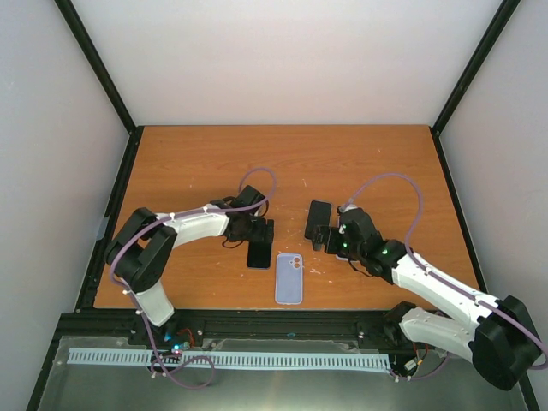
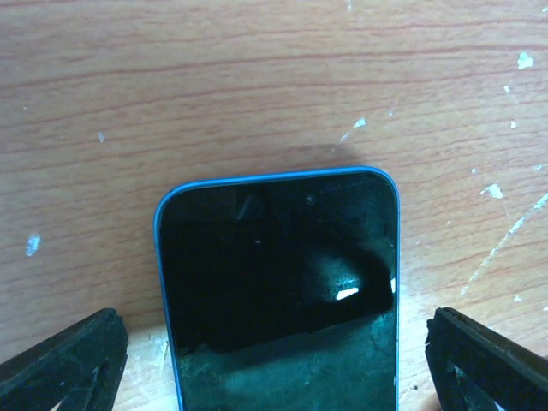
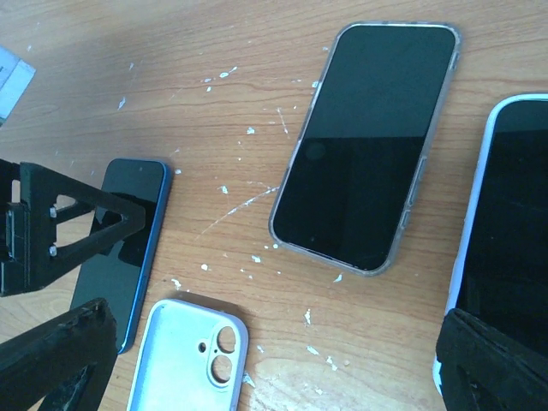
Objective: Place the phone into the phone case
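Note:
A blue-edged phone (image 1: pixel 259 253) lies screen up on the wooden table (image 1: pixel 188 163). My left gripper (image 1: pixel 262 234) is open and low over it. In the left wrist view the phone (image 2: pixel 278 282) lies between my two fingertips (image 2: pixel 64 364), with a gap on each side. An empty lavender phone case (image 1: pixel 289 278), inside up with camera holes, lies just right of the phone, and it shows in the right wrist view (image 3: pixel 184 364). My right gripper (image 1: pixel 325 238) is open and empty above the table (image 3: pixel 274 368), right of the case.
A dark phone in a clear case (image 3: pixel 368 141) lies beyond my right gripper, and it shows in the top view (image 1: pixel 318 216). Another phone with a pale edge (image 3: pixel 505 231) lies by my right fingertip (image 3: pixel 497 360). White flecks mark the wood.

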You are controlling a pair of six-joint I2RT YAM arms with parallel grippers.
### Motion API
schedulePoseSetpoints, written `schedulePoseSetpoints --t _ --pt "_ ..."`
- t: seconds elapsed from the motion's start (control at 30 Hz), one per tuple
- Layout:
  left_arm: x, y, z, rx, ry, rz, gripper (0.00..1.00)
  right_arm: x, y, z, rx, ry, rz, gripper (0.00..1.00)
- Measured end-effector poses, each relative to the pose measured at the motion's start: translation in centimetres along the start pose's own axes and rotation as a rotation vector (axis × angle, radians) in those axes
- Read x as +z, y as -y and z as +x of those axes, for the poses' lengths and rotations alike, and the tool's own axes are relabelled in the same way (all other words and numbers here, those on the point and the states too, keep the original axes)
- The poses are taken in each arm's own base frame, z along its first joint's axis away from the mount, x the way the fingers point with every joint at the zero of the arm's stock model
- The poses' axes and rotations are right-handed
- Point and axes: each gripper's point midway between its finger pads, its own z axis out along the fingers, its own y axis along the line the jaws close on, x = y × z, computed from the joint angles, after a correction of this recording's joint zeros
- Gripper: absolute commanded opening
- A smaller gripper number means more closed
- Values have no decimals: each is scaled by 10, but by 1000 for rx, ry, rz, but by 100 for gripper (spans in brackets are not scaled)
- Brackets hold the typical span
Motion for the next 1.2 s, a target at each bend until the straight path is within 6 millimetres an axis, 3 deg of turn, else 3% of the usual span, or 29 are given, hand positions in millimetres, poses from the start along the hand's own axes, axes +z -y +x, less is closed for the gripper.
schedulePoseSetpoints --t 0.33,1.2 --pt "4 8 14 62 -43 -97 95 -1 4 1 -1 10 14 100" --pt "12 4 13 105 -27 -235 87 -11 22 5 38 63 61 100"
